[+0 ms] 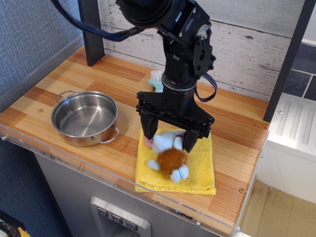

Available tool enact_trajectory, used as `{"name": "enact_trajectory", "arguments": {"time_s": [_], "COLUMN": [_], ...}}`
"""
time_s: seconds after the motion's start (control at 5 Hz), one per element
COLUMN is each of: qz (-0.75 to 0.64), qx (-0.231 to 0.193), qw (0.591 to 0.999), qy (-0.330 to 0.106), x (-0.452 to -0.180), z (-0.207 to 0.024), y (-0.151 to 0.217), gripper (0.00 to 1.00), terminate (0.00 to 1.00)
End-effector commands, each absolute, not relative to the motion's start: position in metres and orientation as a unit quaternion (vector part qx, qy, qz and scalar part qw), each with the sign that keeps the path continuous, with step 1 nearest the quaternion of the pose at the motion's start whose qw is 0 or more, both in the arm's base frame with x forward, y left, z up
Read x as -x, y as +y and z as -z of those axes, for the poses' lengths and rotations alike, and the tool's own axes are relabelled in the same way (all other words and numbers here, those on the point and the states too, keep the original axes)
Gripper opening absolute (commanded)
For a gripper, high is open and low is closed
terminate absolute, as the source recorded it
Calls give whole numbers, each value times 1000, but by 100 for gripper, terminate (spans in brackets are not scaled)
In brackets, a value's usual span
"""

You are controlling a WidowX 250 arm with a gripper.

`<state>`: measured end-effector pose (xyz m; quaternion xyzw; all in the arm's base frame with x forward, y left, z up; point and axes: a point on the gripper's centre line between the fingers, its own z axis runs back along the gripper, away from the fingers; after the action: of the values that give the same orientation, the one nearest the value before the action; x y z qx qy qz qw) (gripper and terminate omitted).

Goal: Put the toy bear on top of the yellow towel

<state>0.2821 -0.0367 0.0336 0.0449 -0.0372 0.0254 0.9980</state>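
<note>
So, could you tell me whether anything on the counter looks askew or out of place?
Nothing stands out. The toy bear lies belly-up on the yellow towel, below the open claw; the steel pot sits upright to its left.

Black jointed arm, looped black cables, wide two-fingered black pincer (169,138).

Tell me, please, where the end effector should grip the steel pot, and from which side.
Probably grip the steel pot on its thin rim from above, one finger inside and one outside. It stands upright, open and empty, with nothing around it. Its two small loop handles are a possible alternative but offer less room.
</note>
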Motion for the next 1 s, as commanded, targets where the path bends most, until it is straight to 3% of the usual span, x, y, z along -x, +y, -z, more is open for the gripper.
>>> {"name": "enact_trajectory", "arguments": {"time_s": [0.0,0.4,0.8], "qz": [-14,-19,-21], "qx": [-33,-42,-71], "qw": [994,981,975], "qy": [-106,-189,-209], "x": [-298,-313,-303], "z": [-78,-137,-182], "y": [-47,-59,-56], "gripper": [100,100,100], "terminate": [0,0,0]}}
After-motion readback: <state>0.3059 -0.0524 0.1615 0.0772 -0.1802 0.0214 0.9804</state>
